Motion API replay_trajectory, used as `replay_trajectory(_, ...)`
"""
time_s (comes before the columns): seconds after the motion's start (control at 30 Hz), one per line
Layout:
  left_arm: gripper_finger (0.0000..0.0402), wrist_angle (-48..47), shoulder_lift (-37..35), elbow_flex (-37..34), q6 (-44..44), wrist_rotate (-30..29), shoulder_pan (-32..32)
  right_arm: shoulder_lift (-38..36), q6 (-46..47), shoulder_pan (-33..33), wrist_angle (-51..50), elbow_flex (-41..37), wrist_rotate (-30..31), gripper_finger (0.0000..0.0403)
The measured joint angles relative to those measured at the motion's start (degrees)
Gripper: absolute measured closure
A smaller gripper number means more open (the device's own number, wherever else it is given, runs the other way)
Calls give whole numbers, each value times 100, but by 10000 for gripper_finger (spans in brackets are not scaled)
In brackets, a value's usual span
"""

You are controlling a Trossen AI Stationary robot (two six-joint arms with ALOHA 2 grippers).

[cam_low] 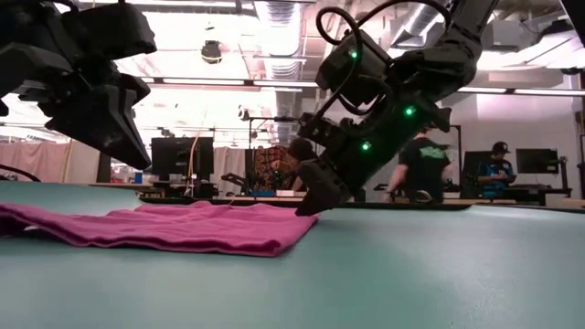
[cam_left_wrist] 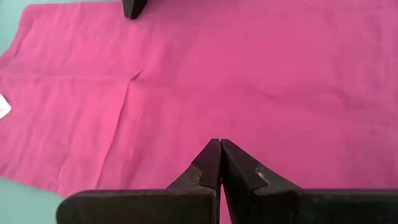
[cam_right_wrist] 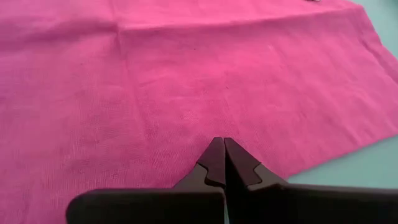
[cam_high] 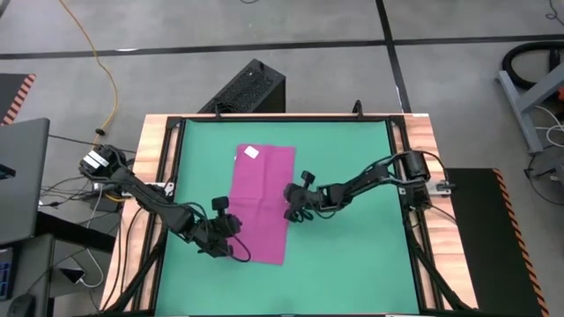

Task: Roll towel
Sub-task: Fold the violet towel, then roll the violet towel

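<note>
The magenta-pink towel [cam_high: 261,204] lies spread flat on the green mat [cam_high: 352,176], long side running far to near, with its white tag [cam_high: 251,151] at the far left corner. My left gripper [cam_high: 236,254] is shut and hovers over the towel's near left part [cam_left_wrist: 186,93]; in the low view it stands clear above the cloth. My right gripper [cam_high: 289,214] is shut, with its tips down at the towel's right long edge [cam_low: 306,219], about halfway along. My right gripper has its shut fingertips [cam_low: 309,206] down on the towel just inside its right long edge [cam_right_wrist: 267,149], slanting down from the table's right side. The cloth lies flat on the mat under them. Whether they press on it or only brush it, I cannot tell.
A black frame [cam_high: 159,158] borders the mat. A black box [cam_high: 251,88] stands beyond the far edge, and a laptop [cam_high: 22,176] sits off the left side. Bare mat lies right of the towel and near it. People [cam_low: 420,164] stand in the room behind.
</note>
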Motion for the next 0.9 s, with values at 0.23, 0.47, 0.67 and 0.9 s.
replay_trajectory(0.23, 401, 135, 0, 0, 33, -5, 2, -215, 190, -134, -781, -11, 345, 392)
replay_trajectory(0.47, 401, 456, -2, 2, 352, -23, 2, -805, 271, -266, -1691, -33, 885, 392)
replay_trajectory(0.67, 401, 570, -2, 2, 583, -105, 2, -1548, -33, 68, -1708, -28, 881, 387)
replay_trajectory(0.9, 401, 1452, -66, 0, 1413, 140, 7, -2690, -672, 1292, -1776, -28, 867, 385)
